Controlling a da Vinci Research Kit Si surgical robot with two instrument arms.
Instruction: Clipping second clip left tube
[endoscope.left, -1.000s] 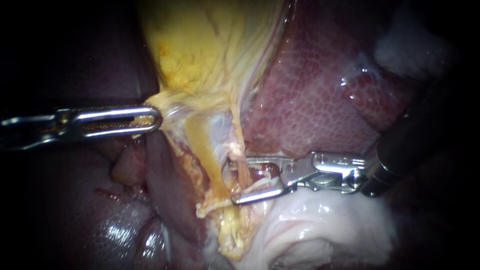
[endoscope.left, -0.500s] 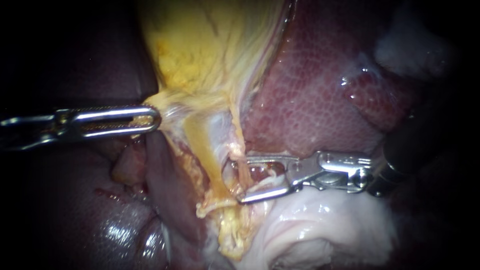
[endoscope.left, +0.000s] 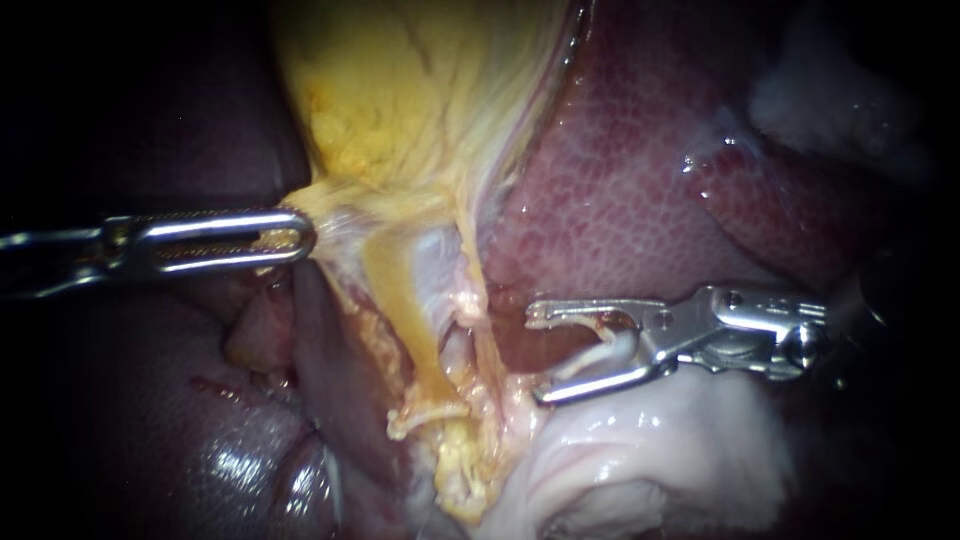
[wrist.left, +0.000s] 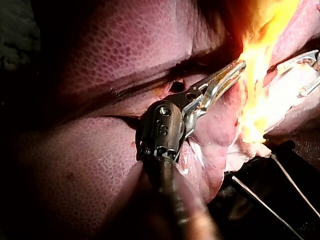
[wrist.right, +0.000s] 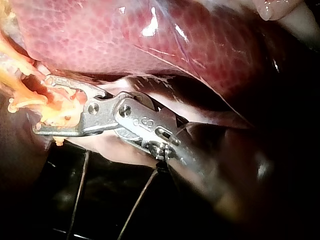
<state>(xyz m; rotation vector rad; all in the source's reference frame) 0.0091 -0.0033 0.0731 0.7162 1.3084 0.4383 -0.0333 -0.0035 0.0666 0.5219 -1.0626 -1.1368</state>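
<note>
Here the tube (endoscope.left: 478, 338) lies apart, just ahead of the right instrument (endoscope.left: 538, 356)

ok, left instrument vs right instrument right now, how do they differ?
Jaws: the left instrument is shut on the gallbladder at its lower edge, while the right instrument stands open with a clear gap.
Contact: the left one holds tissue. The right one holds a white clip but no tissue and sits beside the yellow stalk below the gallbladder.
Shared: both are slim metal jaws that come in roughly level from opposite sides.
</note>
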